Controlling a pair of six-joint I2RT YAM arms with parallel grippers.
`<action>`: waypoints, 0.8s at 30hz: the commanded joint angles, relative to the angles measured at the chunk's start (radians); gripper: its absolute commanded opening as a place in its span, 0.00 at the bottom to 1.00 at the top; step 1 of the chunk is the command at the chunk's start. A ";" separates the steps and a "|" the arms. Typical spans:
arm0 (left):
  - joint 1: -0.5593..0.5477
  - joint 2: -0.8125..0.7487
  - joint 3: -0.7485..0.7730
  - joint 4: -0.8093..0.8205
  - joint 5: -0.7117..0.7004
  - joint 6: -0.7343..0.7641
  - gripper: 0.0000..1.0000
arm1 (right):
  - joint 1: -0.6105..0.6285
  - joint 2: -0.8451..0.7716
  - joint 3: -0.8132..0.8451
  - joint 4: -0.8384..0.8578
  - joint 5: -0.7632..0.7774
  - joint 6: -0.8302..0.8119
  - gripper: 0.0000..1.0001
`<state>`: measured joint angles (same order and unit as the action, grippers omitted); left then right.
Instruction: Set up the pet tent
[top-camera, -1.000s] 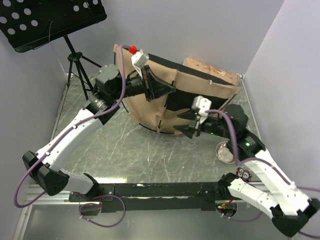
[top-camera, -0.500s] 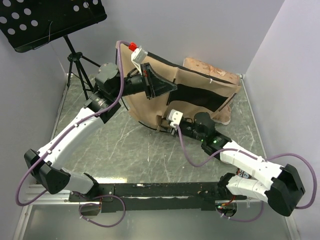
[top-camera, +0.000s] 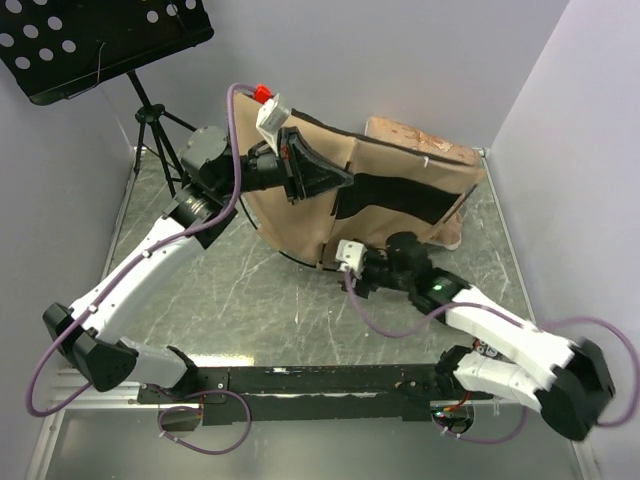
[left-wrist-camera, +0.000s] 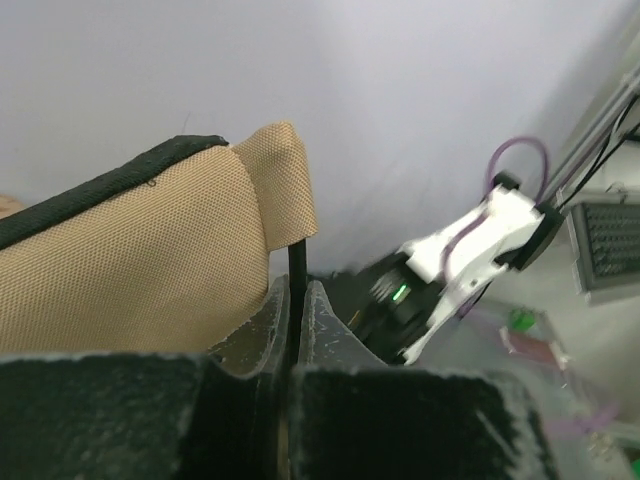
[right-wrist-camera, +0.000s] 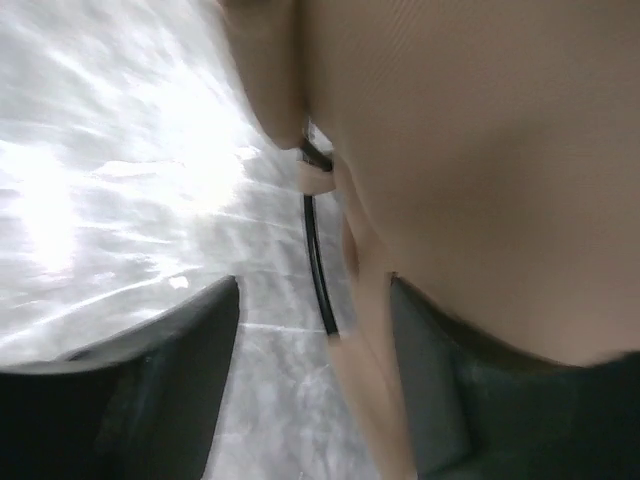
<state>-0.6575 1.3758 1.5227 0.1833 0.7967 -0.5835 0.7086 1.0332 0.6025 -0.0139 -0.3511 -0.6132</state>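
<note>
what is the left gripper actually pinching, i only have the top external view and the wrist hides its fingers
observer: the left wrist view shows the left gripper shut on a thin black pole, just under a tan corner of the tent.
operator: and is the right one holding anything
observer: no. The right wrist view shows the right gripper open, with a second pole and tent fabric in the gap between its fingers, not clamped.

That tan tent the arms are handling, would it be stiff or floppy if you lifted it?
Probably floppy: the tent bows and creases like loose cloth. The thin black pole pinched in the left gripper likely adds springy stiffness along the edges. It looks light, since that one pinch seems to hold a corner up.
</note>
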 joint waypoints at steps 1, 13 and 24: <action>-0.028 -0.105 -0.012 -0.076 0.036 0.226 0.01 | -0.003 -0.229 0.225 -0.406 -0.239 -0.008 0.77; -0.258 -0.178 -0.282 -0.091 -0.391 0.346 0.01 | -0.090 -0.406 0.618 -0.609 0.042 0.340 0.80; -0.475 -0.098 -0.187 -0.367 -0.314 0.546 0.45 | -0.153 -0.300 0.841 -0.501 0.094 0.365 0.94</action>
<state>-1.1320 1.2675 1.2251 -0.0296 0.3916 -0.1741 0.5659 0.6739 1.3052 -0.5365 -0.1436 -0.3153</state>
